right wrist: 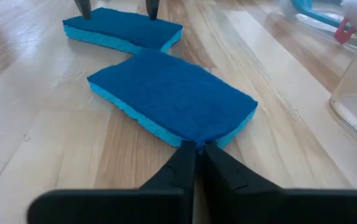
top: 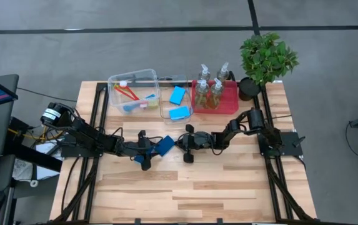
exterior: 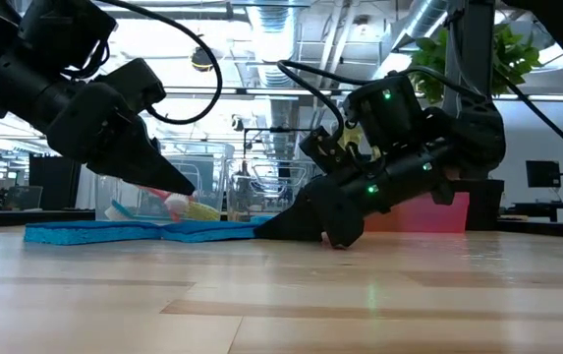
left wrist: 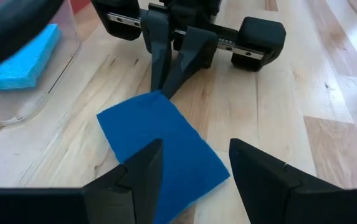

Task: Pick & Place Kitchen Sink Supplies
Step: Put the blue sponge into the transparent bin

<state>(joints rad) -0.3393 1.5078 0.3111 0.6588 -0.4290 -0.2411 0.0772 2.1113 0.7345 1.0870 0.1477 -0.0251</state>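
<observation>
1. High view: you have a dark blue sponge (top: 164,145) lying flat on the desk (top: 228,187) mid-way between the two arms. The left gripper (top: 146,152) sits at its left edge, the right gripper (top: 180,142) at its right edge. Both are about equally near. Two more sponges lie in a clear bin (top: 175,100) behind, and the brushes in the bin beside it.

2. Low view: you see blue sponge (exterior: 143,232) flat on the desk, with the right gripper (exterior: 266,231) coming down to a point at its end. Which arm is which here, take from the high view.

3. Left wrist view: the sponge (left wrist: 162,146) lies straight ahead of the left gripper (left wrist: 194,165), its long axis running away towards the right gripper (left wrist: 159,90). The left gripper's fingers stand spread, one over the near part of the sponge, the other on bare wood beside it; they hold nothing.

4. Right wrist view: the right gripper (right wrist: 197,149) is pressed together right at the near corner of the sponge (right wrist: 172,96). You cannot tell for sure whether that corner is pinched or only touched. Another blue sponge (right wrist: 122,28) lies just beyond, near the left gripper's tips.
</observation>
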